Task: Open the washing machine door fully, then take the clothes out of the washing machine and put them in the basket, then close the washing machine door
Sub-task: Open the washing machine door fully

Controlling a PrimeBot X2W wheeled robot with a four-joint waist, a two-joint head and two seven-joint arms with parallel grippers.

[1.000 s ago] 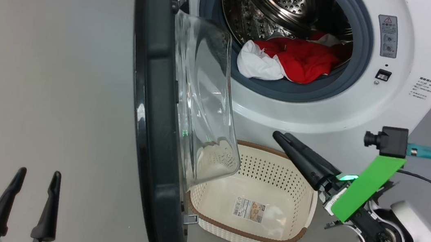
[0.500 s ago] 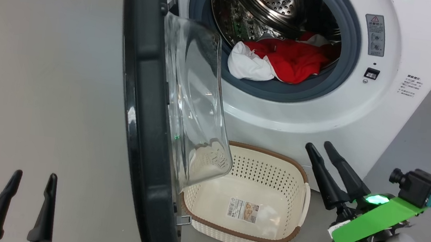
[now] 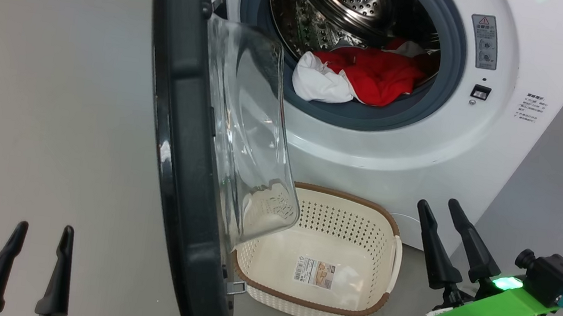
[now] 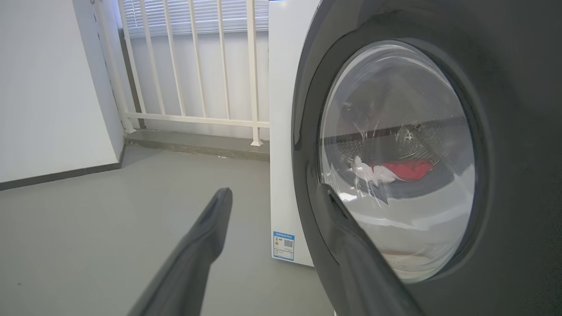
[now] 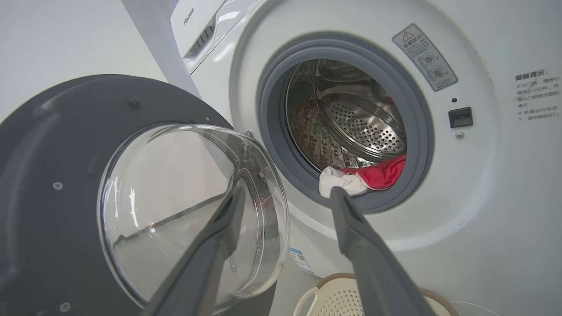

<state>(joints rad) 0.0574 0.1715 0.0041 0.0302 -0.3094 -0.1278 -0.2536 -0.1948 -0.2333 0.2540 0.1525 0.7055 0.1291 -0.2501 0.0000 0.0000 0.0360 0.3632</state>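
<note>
- The head view looks down on the washing machine door (image 3: 179, 113), which stands open and nearly edge-on. Its clear glass bowl bulges toward the washing machine (image 3: 394, 156).
- The left wrist view faces the door's glossy black outer side. The clothes appear through the glass as a red and white patch. A blue label (image 4: 283, 245) sits low on the machine's front panel, and a white railing (image 4: 197, 66) stands behind.
- The right wrist view faces the door's inner side and looks straight into the steel drum (image 5: 364, 123), ringed by the grey gasket (image 5: 272, 145).
- The clothes (image 3: 372, 75) lie at the drum's front lip: a red garment with a smaller white one against its left side, resting on the gasket.
- The basket (image 3: 352, 196) sits on the floor (image 3: 45, 70) just in front of the machine, below the opening. A paper label (image 3: 317, 272) shows on its bottom.
- In the head view the glass bowl overlaps the basket's left end, and the door stands between the left tool and the opening.
- The left tool (image 3: 46, 230) hangs at the lower left over the floor, fingers apart, gripping nothing.
- The right tool (image 3: 437, 204) is just right of the basket, fingers apart and empty, pointing up at the machine's front. A green plate (image 3: 488, 312) and a small camera (image 3: 549, 271) sit at its wrist.
</note>
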